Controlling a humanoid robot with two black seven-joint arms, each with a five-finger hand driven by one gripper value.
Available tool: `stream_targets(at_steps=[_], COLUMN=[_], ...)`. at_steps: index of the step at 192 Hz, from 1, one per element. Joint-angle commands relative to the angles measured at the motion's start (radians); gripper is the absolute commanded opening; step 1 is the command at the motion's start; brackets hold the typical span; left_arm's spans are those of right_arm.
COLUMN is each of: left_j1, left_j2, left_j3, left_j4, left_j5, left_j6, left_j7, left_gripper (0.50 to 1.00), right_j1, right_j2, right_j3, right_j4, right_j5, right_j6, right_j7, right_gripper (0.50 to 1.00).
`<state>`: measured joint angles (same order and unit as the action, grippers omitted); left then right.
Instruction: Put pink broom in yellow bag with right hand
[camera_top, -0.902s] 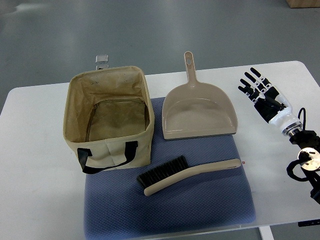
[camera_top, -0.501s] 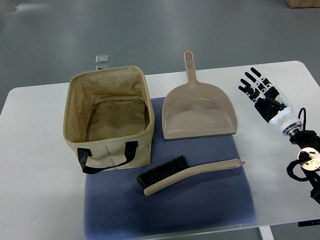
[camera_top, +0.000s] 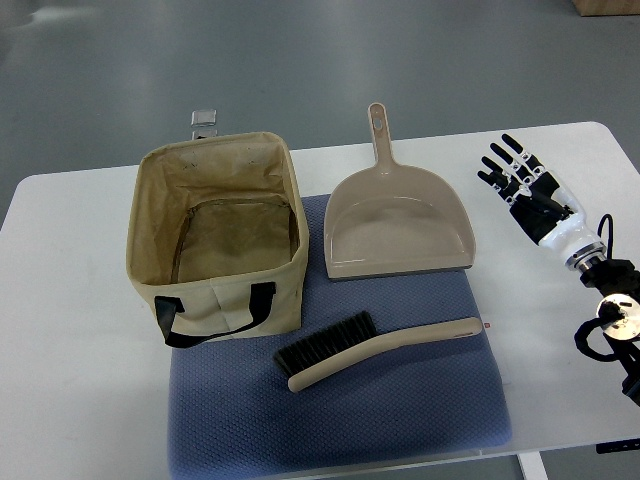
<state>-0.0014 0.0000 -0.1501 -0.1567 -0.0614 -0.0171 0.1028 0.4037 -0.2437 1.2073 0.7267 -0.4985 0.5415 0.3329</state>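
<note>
The broom (camera_top: 375, 348) is a pale pinkish-beige hand brush with black bristles. It lies on the blue mat (camera_top: 400, 420) near the front, handle pointing right. The yellow bag (camera_top: 215, 235) is an open cream fabric box with black handles, standing upright at the left, its inside empty. My right hand (camera_top: 520, 175) hovers over the white table at the right, well away from the broom, with its fingers spread and holding nothing. The left arm is out of view.
A beige dustpan (camera_top: 395, 220) lies behind the broom, to the right of the bag, handle pointing away. A small metal clip (camera_top: 204, 121) sits behind the bag. The white table (camera_top: 70, 330) ends at the left, right and front.
</note>
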Motion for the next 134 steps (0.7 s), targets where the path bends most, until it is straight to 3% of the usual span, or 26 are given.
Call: stream_targets(at_steps=[1,134], left_j1=[0.000,0.001], left_j2=[0.000,0.000], left_j3=[0.000,0.000], left_j4=[0.000,0.000], left_j5=[0.000,0.000], left_j6=[0.000,0.000], left_j7=[0.000,0.000], left_gripper=[1.000,1.000], right_j1=[0.003,0.014], right_j2=[0.000,-0.022], right_j3=[0.000,0.003], right_j4=[-0.001,-0.003], right_j5=[0.000,0.003], right_j6=[0.000,0.003], right_j7=[0.000,0.003], right_gripper=[0.930,0.930])
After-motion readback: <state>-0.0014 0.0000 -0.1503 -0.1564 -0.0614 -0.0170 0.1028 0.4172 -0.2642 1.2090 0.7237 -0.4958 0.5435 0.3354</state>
